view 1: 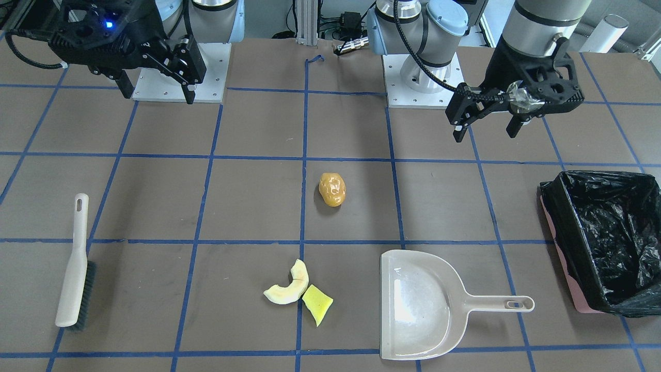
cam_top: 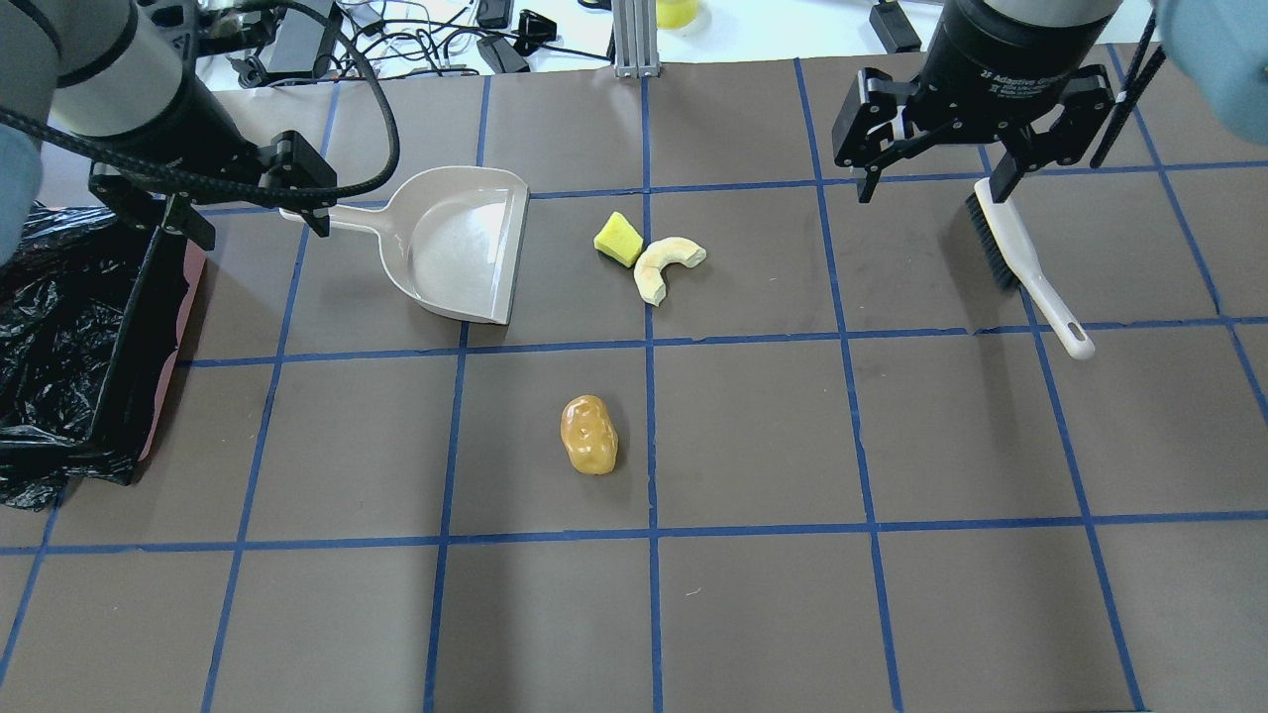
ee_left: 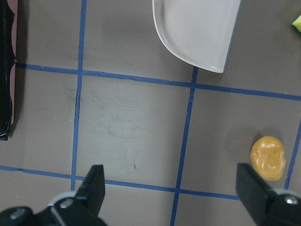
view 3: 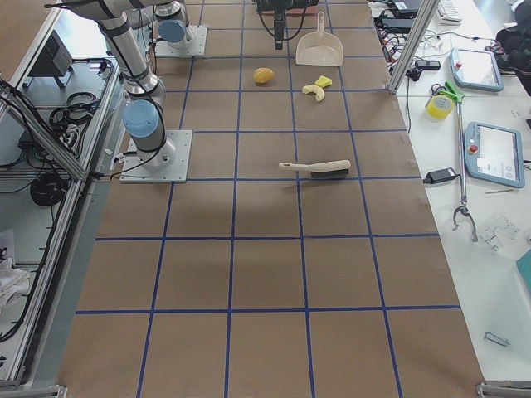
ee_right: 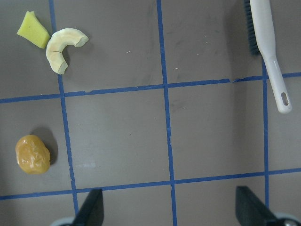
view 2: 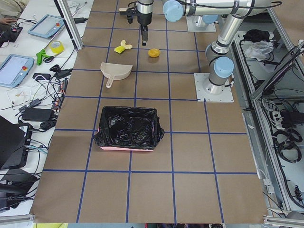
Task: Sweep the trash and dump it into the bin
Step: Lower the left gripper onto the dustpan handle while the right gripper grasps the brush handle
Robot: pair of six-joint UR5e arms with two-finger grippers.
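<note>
The trash lies on the table: a glossy orange-brown lump (view 1: 332, 189) near the middle, and a cream ring piece (view 1: 287, 289) touching a yellow-green wedge (view 1: 317, 304) further out. The pink bin (view 1: 576, 279) with its black bag stands at the robot's left end. My left gripper (view 1: 485, 133) is open and empty. It hovers high between the bin and the dustpan (view 1: 418, 305). My right gripper (view 1: 157, 95) is open and empty, high above the table on the brush's (view 1: 75, 268) side. The right wrist view shows lump (ee_right: 32, 154), ring (ee_right: 63, 47) and wedge (ee_right: 33, 30).
The beige dustpan (cam_top: 456, 243) lies flat with its mouth toward the wedge and its handle toward the bin (cam_top: 178, 337). The beige brush (cam_top: 1020, 262) lies on the robot's right side. Cables and gear sit beyond the table's far edge.
</note>
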